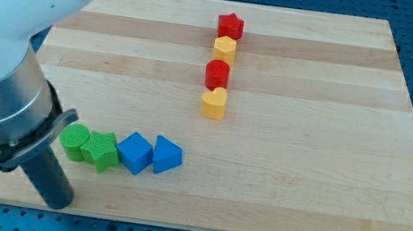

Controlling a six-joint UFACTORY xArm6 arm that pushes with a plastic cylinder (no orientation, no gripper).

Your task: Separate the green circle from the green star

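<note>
The green circle [75, 141] sits near the board's lower left, touching the green star [102, 151] on its right. My tip [59, 202] rests at the board's bottom edge, just below and slightly left of the green circle, apart from it. The arm's large body covers the view's left side and the board's left edge.
A blue cube [135, 153] and a blue triangular block [167, 155] continue the row to the star's right. A column in the upper middle holds a red star [230, 26], a yellow hexagon [225, 49], a red circle [217, 74] and a yellow heart [213, 103]. The wooden board [308, 147] lies on a blue perforated table.
</note>
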